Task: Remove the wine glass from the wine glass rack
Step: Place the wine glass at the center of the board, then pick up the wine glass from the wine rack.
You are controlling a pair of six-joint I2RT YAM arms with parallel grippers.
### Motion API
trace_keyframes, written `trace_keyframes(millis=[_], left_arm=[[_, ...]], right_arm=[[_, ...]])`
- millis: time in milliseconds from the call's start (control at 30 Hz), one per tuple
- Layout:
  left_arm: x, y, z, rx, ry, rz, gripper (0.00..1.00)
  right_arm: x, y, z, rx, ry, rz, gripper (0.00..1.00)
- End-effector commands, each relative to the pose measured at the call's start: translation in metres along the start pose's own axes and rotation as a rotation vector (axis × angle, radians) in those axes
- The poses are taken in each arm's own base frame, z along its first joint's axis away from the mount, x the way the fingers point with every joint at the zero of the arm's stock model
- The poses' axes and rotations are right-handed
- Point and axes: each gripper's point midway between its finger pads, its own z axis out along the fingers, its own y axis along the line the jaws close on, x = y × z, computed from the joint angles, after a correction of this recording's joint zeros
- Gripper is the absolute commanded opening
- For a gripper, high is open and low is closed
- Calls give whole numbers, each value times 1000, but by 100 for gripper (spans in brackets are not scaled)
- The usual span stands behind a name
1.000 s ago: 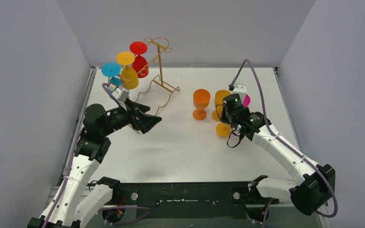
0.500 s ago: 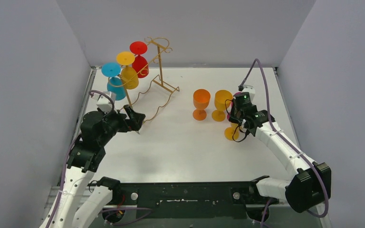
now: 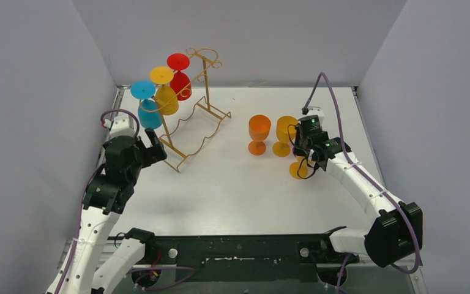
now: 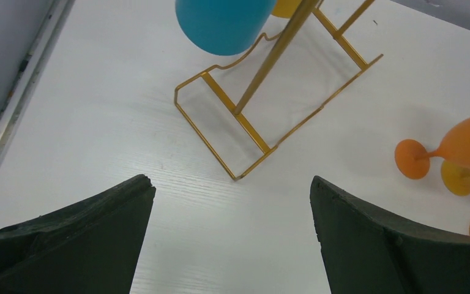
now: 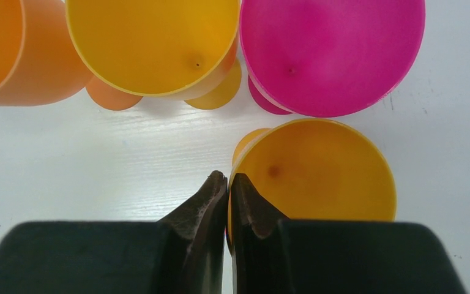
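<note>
At the far left, the left gripper hangs released, its two dark fingers spread wide with nothing between them, just near of the corner of the wine glass rack. The rack, a thin gold wire frame with curled scrolls on top and wavy rails at its base, stands on the far left part of the white table. Three glasses hang bowl-down from its left rail, feet uppermost: the blue glass nearest, the hanging yellow glass behind it, and the red glass farthest. To the right of the rack and well apart from it, the orange glass and the amber glass stand upright side by side. Right of them, the right gripper is clenched on the near-left rim of the yellow glass, one finger outside the bowl and one inside. The pink glass stands just beyond it, beside the amber one. In the right wrist view the amber, pink and yellow bowls show only their own coloured inner walls
</note>
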Motion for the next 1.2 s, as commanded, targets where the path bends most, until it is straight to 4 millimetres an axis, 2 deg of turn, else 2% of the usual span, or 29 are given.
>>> trace_keyframes(millis=[0, 33, 100, 167, 267, 367, 500, 667, 733, 933, 1067, 1167], left_arm=[[-23, 20, 0, -142, -6, 18, 97], [-28, 24, -1, -155, -23, 16, 97], [-36, 25, -2, -145, -58, 8, 97], [-40, 25, -1, -134, -60, -16, 97], [-42, 30, 3, -151, -39, -46, 97], [-54, 28, 4, -126, -63, -116, 97], [-75, 19, 3, -87, -98, -169, 97], [-113, 10, 2, -56, -154, -177, 97], [-132, 18, 2, -82, -186, -173, 97], [-180, 17, 10, -62, -241, -176, 97], [-199, 6, 24, 56, -250, -201, 97], [-203, -10, 35, 207, -246, -208, 97]], right_arm=[[-28, 12, -6, -46, -72, -12, 7], [-29, 12, -7, -47, -74, -12, 7], [-30, 14, -8, -56, -76, -20, 16], [-31, 16, -10, -69, -84, -28, 20], [-36, 18, -16, -89, -98, -28, 35], [-43, 22, -27, -117, -120, -23, 49], [-56, 28, -45, -164, -155, -8, 54], [-67, 38, -66, -238, -189, 9, 62], [-70, 39, -74, -253, -203, 20, 64], [-76, 49, -89, -324, -231, 46, 65], [-78, 52, -92, -340, -230, 48, 65], [-77, 53, -91, -343, -215, 45, 65]])
